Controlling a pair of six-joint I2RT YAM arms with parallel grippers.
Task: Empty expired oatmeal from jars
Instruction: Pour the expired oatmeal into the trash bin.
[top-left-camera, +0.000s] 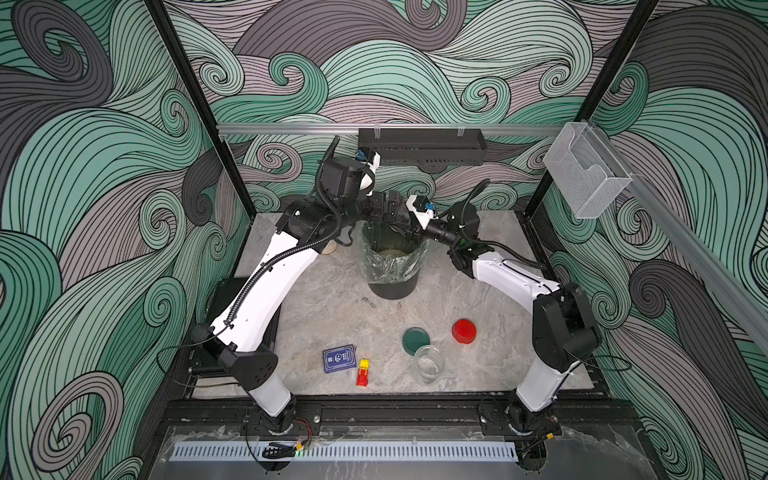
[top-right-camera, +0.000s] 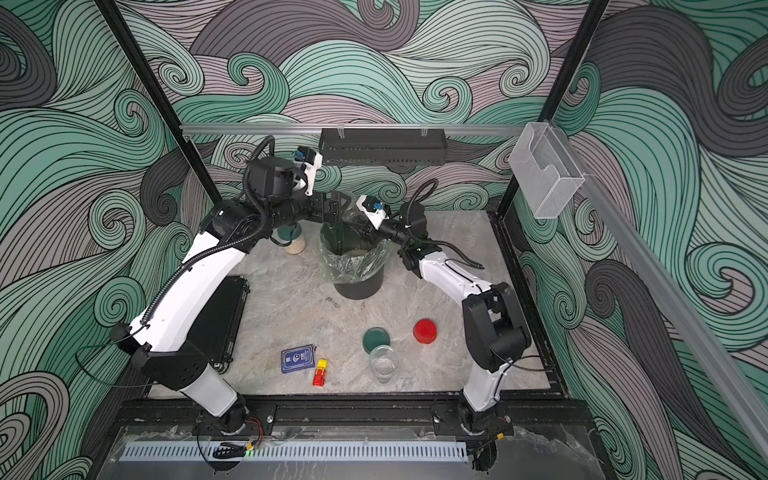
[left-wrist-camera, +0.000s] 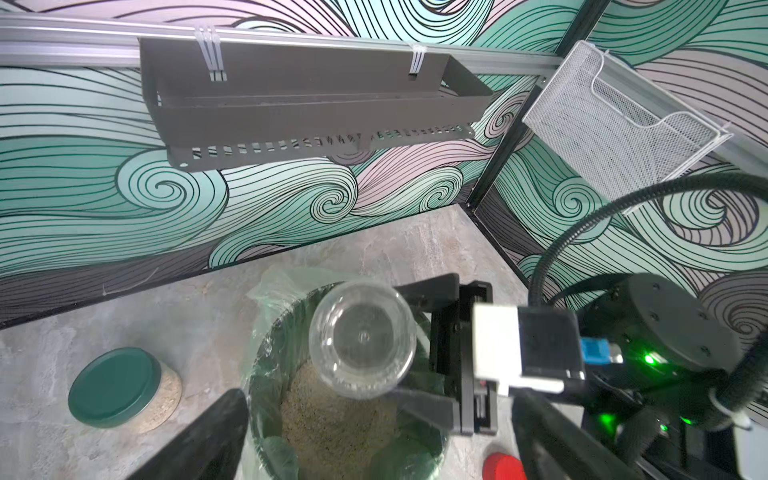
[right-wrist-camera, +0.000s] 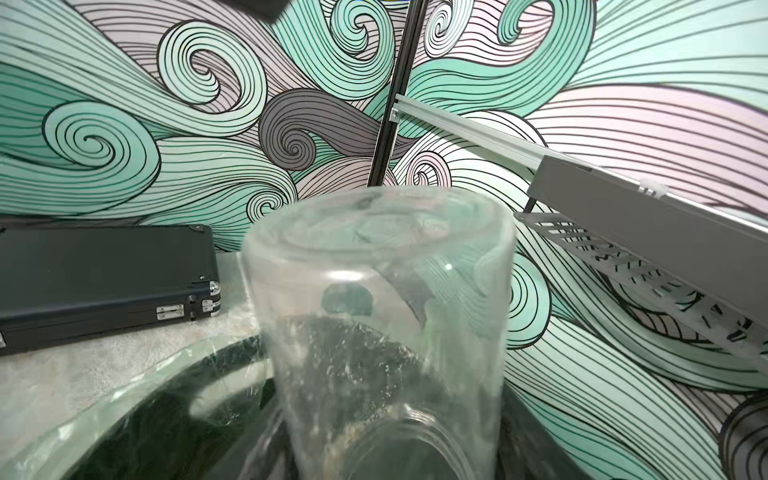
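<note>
Right claw (left-wrist-camera: 399, 343) clamped on upturned jar (left-wrist-camera: 361, 340) over bin (top-left-camera: 392, 286); left claw (top-right-camera: 330, 206) apart, empty. Risk: jar slipping from grip, dropping into oatmeal (left-wrist-camera: 332, 419); arms close, could collide.

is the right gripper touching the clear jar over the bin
Touching: the left wrist view shows the right gripper shut on the clear round jar, fingers pressed against both sides.
</note>
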